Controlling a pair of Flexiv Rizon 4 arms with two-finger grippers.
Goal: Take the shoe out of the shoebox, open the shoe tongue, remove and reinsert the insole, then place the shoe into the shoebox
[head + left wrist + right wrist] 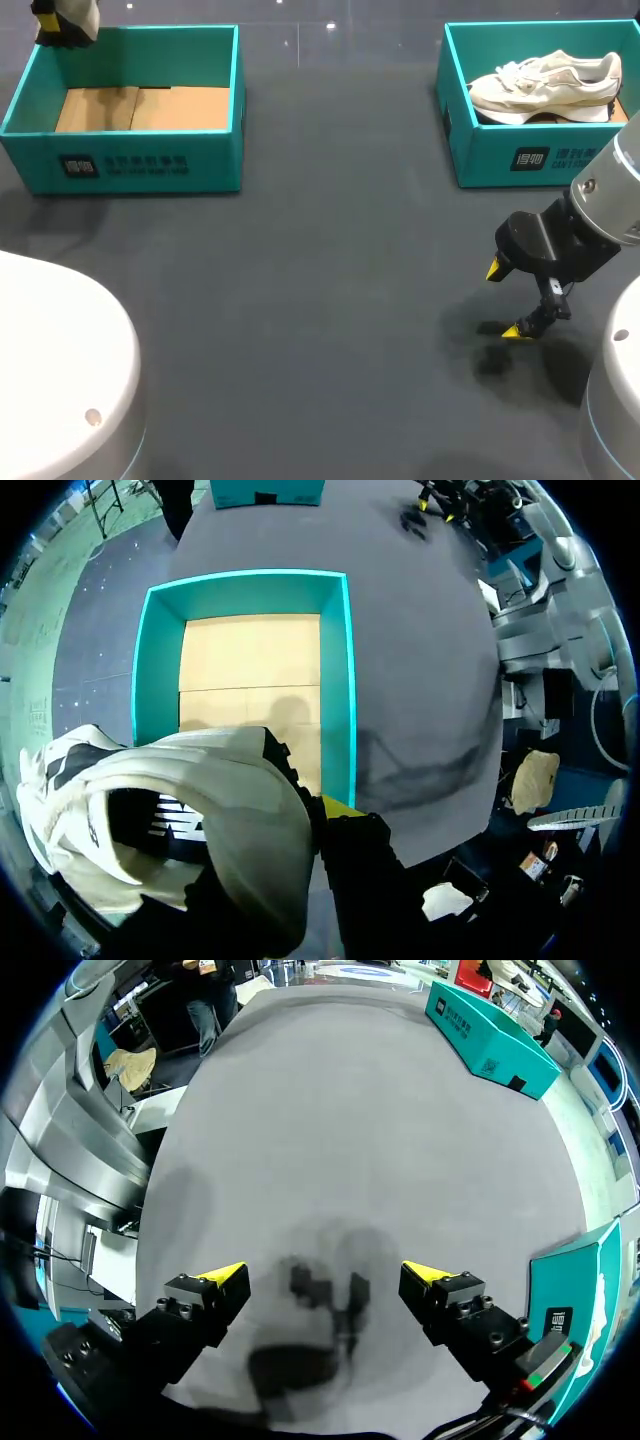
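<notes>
While the left end effector (pixel 285 825) is gripping the shoe (pixel 190 790) above a shoebox (pixel 336 680), the right end effector (pixel 504 300) is hovering wide.

The right claw (pixel 325 1275) hangs over the grey bench (pixel 350 1130), its two yellow-tipped fingers spread wide with nothing between them. Its dark shadow (pixel 315 1305) lies on the surface below. A teal shoebox (pixel 565 1285) stands just beside one finger, and a second teal shoebox (pixel 485 1040) sits well ahead.
</notes>
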